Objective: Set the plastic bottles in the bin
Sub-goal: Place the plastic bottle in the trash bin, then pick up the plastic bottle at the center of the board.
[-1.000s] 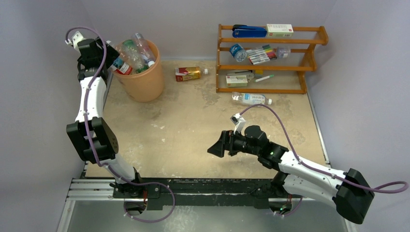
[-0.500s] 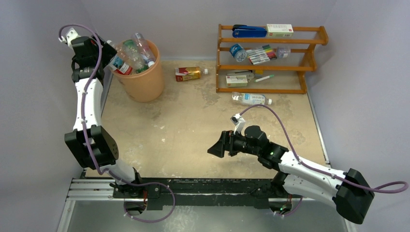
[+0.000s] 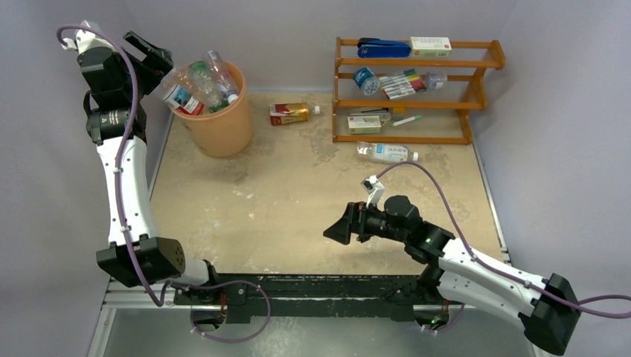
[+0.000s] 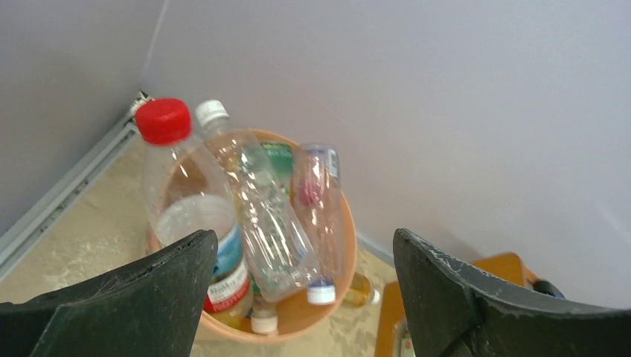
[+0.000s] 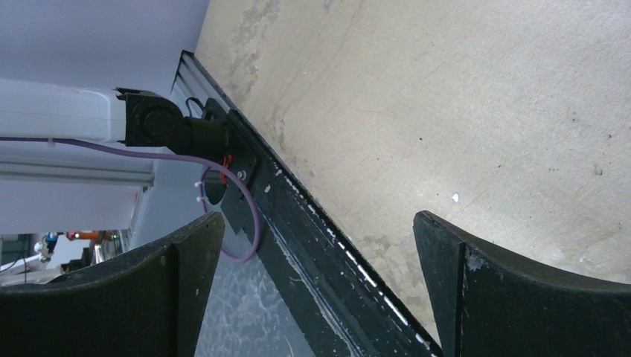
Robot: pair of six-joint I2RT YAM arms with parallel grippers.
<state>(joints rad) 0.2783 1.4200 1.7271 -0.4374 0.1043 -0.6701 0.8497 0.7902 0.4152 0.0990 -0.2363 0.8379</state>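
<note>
The left end effector (image 3: 155,58) hangs above and just left of the bin (image 3: 223,130), at the far left corner of the surface (image 3: 298,193). Its fingers are spread, with nothing between them. In the left wrist view the open end effector (image 4: 303,245) looks down into the peach-orange bin (image 4: 347,256). The bin is packed with clear bottles standing on end or leaning. A red-capped bottle (image 4: 186,201) sticks up past the rim on the side nearest the fingers, and it is apart from both of them.

The right end effector (image 3: 338,223) is also spread wide and empty. It sits low over the near middle of the surface and points toward the robot's left. Between its fingers, the right wrist view of the end effector (image 5: 318,223) shows only bare surface and the black base rail (image 5: 298,223).

Two bottles lie outside the bin. The clear bottle with a pale label (image 3: 385,152) rests just in front of the wooden rack (image 3: 476,111). It is beyond the right end effector and to its right, and its long axis runs left to right with the cap pointing right. The boxy red-and-gold bottle (image 3: 289,113) lies between the bin and the rack, also lengthwise left to right.

The right arm is clearly the nearer one to the clear bottle. To close across the bottle's narrow width, it would probably have to swing round and away from the rail.
</note>
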